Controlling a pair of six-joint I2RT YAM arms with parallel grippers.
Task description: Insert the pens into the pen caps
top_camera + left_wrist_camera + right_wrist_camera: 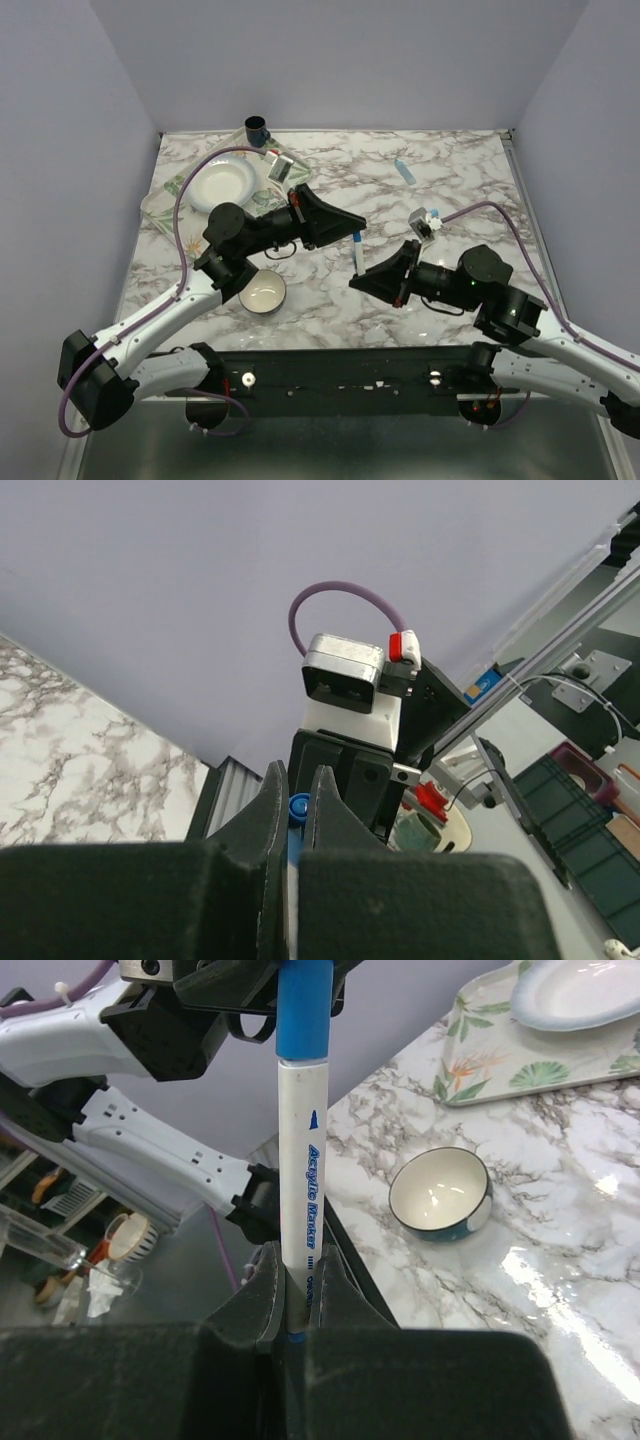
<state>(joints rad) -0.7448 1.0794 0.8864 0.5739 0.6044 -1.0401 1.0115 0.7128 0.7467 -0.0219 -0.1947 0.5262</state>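
My right gripper [361, 279] [303, 1282] is shut on the lower end of a white-barrelled pen [357, 256] [304, 1180] printed "Acrylic Marker" and holds it upright above the table. A blue pen cap [357, 238] [304, 1010] sits over the pen's upper end. My left gripper [354, 228] [297, 792] is shut on that cap [298, 805] from the side. The thicker light blue pen [404, 170] lies on the table at the back right. The red-ended pen and the other caps are not in view.
A small white bowl [262, 291] [440, 1193] stands under the left arm. A floral tray [165, 195] with a white plate [222, 183] lies at the back left. A dark cup [256, 127] stands at the back edge.
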